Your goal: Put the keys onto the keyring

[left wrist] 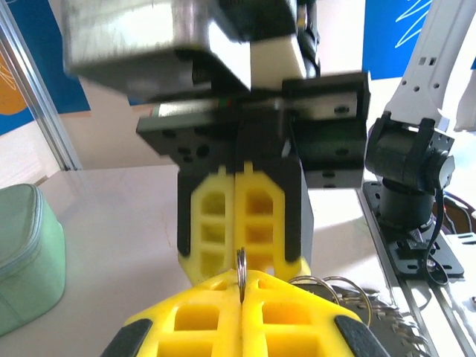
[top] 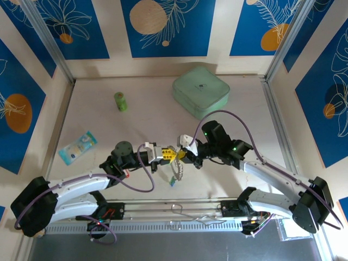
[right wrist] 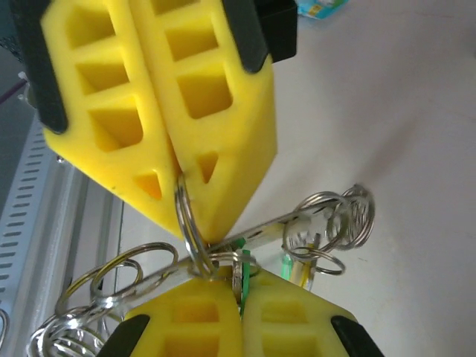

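Observation:
My two grippers meet tip to tip above the middle of the table. The left gripper (top: 169, 155) (left wrist: 241, 286) is shut on a thin split ring (left wrist: 240, 269) that stands up between its yellow fingertips. The right gripper (top: 184, 154) (right wrist: 239, 286) is shut on a silvery loop of the keyring (right wrist: 327, 216), with a pale green tag (right wrist: 246, 279) pinched beside it. The keyring's coiled loops spread to both sides. The keys (top: 175, 173) dangle below the grippers, a blue tag (top: 172, 183) lowest. Key blades are mostly hidden.
A pale green box (top: 201, 91) sits at the back centre-right. A green cylinder (top: 120, 101) stands at the back left. A blue and white packet (top: 78, 147) lies at the left. A metal rail (top: 174, 209) runs along the near edge.

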Available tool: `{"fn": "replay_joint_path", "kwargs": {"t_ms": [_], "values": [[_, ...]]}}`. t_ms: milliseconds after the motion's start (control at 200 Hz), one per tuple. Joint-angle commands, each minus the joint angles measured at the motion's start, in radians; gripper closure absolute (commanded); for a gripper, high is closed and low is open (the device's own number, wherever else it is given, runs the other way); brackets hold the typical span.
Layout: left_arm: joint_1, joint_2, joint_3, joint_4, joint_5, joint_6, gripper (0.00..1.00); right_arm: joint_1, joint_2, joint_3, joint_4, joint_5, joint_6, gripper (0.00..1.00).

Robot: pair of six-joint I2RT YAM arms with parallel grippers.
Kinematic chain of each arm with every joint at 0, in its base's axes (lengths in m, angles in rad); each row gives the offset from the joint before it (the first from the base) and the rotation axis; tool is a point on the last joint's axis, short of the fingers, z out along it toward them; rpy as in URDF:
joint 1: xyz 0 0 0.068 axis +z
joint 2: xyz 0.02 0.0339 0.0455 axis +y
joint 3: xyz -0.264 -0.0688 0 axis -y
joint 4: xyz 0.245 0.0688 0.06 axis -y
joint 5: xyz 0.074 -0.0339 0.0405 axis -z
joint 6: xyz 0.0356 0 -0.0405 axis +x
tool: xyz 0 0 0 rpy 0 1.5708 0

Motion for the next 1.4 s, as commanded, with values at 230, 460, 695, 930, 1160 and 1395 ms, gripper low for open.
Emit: {"fn": "replay_joint_path", "kwargs": {"t_ms": [230,460,695,930,1160,1395], "values": [[-0.005,-0.032,0.066,-0.149,-0.014,0.094,1.00,-0.008,-0.093,0.076,-0.103,0.094,-0.062,1.00],[-0.006,-0.033,0.078,-0.195,-0.056,0.107,1.00,0.003,-0.112,0.097,-0.125,0.136,-0.077,1.00],[-0.003,-0.068,-0.069,0.149,-0.214,-0.058,0.38,0.002,-0.106,0.122,-0.175,0.197,-0.102,1.00],[-0.003,-0.218,-0.129,0.125,-0.612,-0.112,0.30,0.033,-0.033,0.194,-0.165,0.203,-0.113,1.00],[0.013,-0.464,-0.116,-0.139,-1.127,-0.165,0.24,0.123,0.155,0.334,-0.002,0.139,-0.102,1.00],[0.016,-0.664,-0.078,-0.277,-1.186,-0.200,0.21,0.132,0.432,0.488,0.147,0.106,-0.012,1.00]]}}
